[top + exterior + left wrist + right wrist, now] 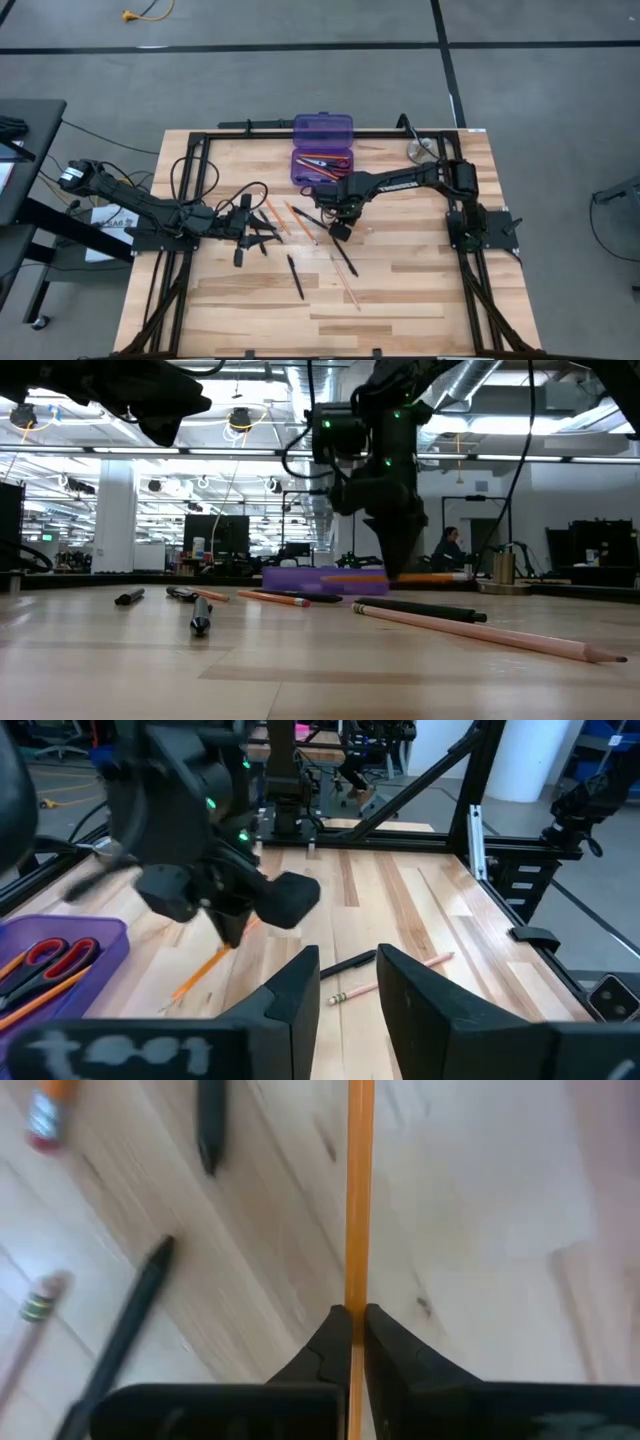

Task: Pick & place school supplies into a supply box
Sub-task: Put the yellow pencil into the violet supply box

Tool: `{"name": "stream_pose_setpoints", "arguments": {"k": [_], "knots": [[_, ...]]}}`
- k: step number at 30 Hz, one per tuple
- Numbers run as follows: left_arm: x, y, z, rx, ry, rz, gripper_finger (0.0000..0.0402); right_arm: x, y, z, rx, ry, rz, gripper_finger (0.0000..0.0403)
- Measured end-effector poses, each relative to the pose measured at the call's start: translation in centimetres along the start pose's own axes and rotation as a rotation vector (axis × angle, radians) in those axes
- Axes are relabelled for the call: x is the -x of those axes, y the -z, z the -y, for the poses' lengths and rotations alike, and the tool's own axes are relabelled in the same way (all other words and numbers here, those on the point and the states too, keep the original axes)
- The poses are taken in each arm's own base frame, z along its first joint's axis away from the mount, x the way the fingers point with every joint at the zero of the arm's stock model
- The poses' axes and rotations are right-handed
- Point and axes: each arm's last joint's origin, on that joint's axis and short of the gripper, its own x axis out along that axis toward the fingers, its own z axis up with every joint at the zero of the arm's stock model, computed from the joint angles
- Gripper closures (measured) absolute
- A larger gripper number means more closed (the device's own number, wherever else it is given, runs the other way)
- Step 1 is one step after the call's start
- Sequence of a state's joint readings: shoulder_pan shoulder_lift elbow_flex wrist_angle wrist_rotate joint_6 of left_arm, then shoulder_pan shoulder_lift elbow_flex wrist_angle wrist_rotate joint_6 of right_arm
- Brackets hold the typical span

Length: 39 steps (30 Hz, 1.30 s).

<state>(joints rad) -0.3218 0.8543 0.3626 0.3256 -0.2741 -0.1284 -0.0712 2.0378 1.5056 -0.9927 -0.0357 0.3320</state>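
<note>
Right gripper (351, 1325) sits over the middle of the table (400, 290), just in front of the supply box (322, 165). Its fingers are closed tight on an orange pencil (358, 1190), which runs straight out between the tips; the wrist view shows wood grain below it. In the low view the same gripper (398, 572) points down with the pencil (400, 577) roughly level at its tip, in front of the purple box (300, 577).

Supply box: lid open, at the far edge of the table, already holding red-handled scissors (50, 958) and some pencils.

Loose items on the table: a black pen (295, 276), a second black pen (343, 257), a long pencil (345, 288), more orange pencils (274, 217) near the left arm.

Left gripper (347, 978) hovers high at the left side of the table, fingers partly apart, holding nothing.
</note>
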Motion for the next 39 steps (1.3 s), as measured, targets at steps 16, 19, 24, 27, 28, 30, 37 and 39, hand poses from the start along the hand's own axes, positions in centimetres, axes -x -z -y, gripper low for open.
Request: {"name": "stream_pose_setpoints", "arguments": {"k": [16, 19, 24, 27, 28, 30, 37, 39], "knots": [[0.0, 0.0, 0.0, 0.000, 0.004, 0.000, 0.0310, 6.1, -3.8, 5.2, 0.027, 0.056, 0.143, 0.0403], [0.0, 0.0, 0.0, -0.002, 0.004, 0.000, 0.0310, 7.3, -4.7, 7.2, 0.012, 0.058, 0.188, 0.0403], [0.0, 0.0, 0.0, -0.008, 0.004, 0.001, 0.0310, 8.7, -5.8, 10.6, -0.032, 0.061, 0.271, 0.0403], [0.0, 0.0, 0.0, -0.009, 0.004, 0.001, 0.0310, 9.6, -6.3, 12.3, -0.058, 0.066, 0.331, 0.0403], [0.0, 0.0, 0.0, -0.009, 0.004, 0.001, 0.0310, 9.8, -6.5, 12.7, -0.064, 0.067, 0.348, 0.0403], [0.0, 0.0, 0.0, -0.009, 0.003, 0.001, 0.0310, 10.3, -6.8, 13.4, -0.073, 0.065, 0.388, 0.0403], [0.0, 0.0, 0.0, -0.028, 0.001, 0.002, 0.0310, 10.7, -7.5, 14.8, -0.096, 0.040, 0.461, 0.0402], [0.0, 0.0, 0.0, -0.035, 0.000, 0.004, 0.0310, 9.9, -8.0, 15.0, -0.098, 0.028, 0.459, 0.0402]]}}
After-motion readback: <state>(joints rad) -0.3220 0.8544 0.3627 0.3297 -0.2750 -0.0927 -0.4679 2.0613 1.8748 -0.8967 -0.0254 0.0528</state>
